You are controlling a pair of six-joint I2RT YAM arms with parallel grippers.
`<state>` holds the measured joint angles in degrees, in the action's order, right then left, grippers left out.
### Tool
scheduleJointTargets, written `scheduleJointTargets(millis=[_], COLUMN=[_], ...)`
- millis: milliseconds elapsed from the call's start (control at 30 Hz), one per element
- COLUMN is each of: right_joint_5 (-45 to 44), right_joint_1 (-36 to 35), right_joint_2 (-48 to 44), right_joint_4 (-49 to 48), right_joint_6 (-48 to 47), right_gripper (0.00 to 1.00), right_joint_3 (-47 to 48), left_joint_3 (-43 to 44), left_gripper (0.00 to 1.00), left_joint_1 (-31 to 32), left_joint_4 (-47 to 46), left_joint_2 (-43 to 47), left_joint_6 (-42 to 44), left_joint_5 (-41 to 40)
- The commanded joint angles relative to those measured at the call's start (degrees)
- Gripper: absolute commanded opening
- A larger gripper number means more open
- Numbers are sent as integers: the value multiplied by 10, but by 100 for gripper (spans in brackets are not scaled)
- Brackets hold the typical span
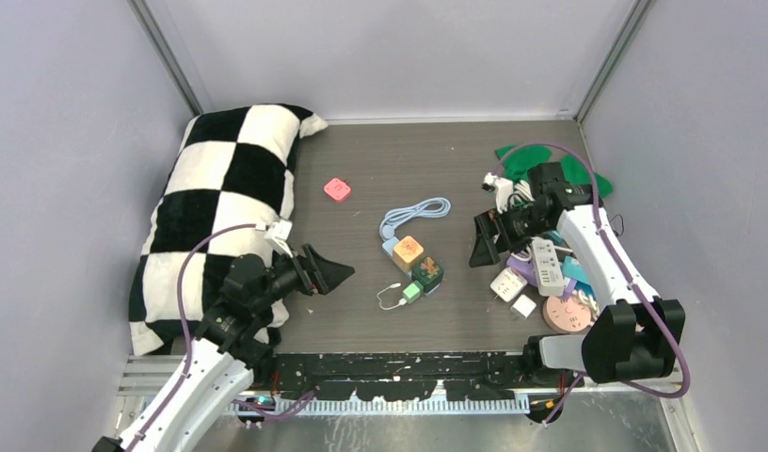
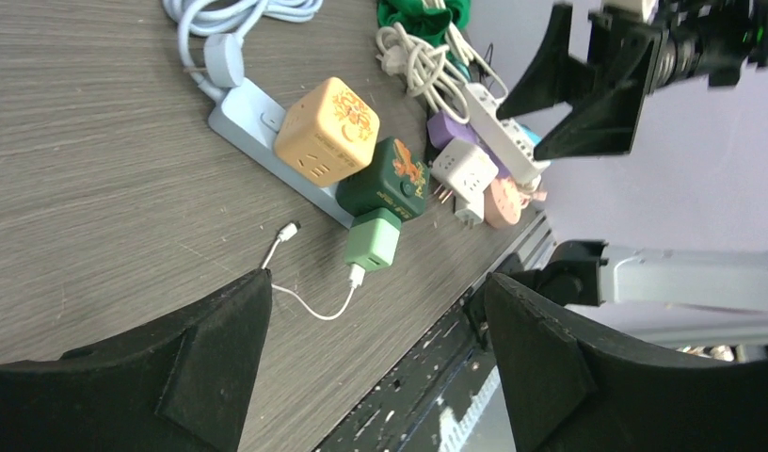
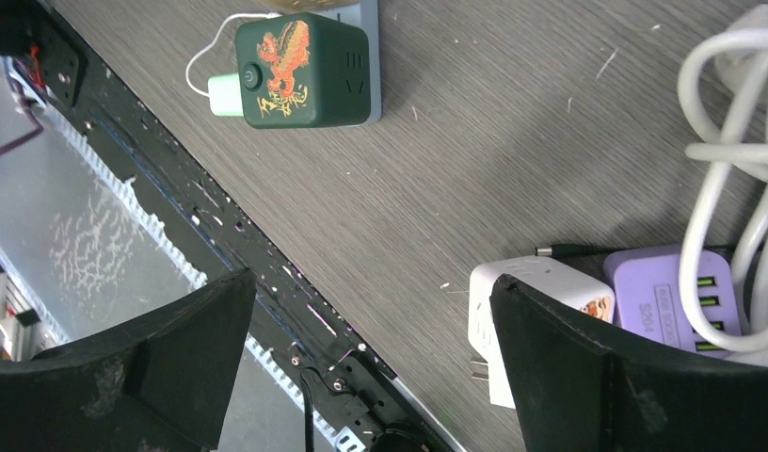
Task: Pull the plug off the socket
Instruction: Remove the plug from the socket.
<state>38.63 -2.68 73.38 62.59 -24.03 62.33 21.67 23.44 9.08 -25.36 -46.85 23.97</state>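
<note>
Left claw [image 1: 335, 271] hangs spread wide and empty, near the pale green plug [image 1: 413, 292] seated in the dark green socket cube [image 1: 427, 272]; I'd pinch its sides squarely, pulling straight out.

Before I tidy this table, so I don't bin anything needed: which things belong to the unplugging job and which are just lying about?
Job, likely: light green plug, dark green cube socket it sits in, blue power strip underneath.
Lying about: pillow, pink square, pile of adapters, green cloth.
</note>
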Motion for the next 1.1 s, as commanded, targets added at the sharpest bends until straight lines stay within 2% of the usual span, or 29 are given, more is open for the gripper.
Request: scheduleJointTargets(millis=[0,167,300,400,600,667,867,1067], right_joint_5=[-44,-96,-141,-162,-207,-219,-214,-221], right_joint_1=[-41,-102,-166,-216,-271,-284,-314,-328], right_joint_2=[20,79,127,152,138,133,101,122], right_joint_4=[-36,-50,-62,-72,-159,-181,-214,-216], right_joint_6=[32,61,90,117,191,215,222,229], right_gripper=[100,100,100,100,100,100,100,100], right_joint_3=[41,94,145,157,98,77,21,33], left_joint_3=[-13,-26,-57,-66,-101,-102,-83,-72], left_gripper=[86,87,89,93,95,95,94,89], left_joint_1=[87,242,356,420,447,449,456,459], left_joint_4=[-106,-192,-353,-460,-696,-737,-757,-757], left_joint_2=[-22,-93,-191,-310,-494,-529,-566,-577], left_joint_6=[51,155,260,347,386,388,401,406], left_joint_5=[-85,-221,-336,-392,-398,-403,-400,-401])
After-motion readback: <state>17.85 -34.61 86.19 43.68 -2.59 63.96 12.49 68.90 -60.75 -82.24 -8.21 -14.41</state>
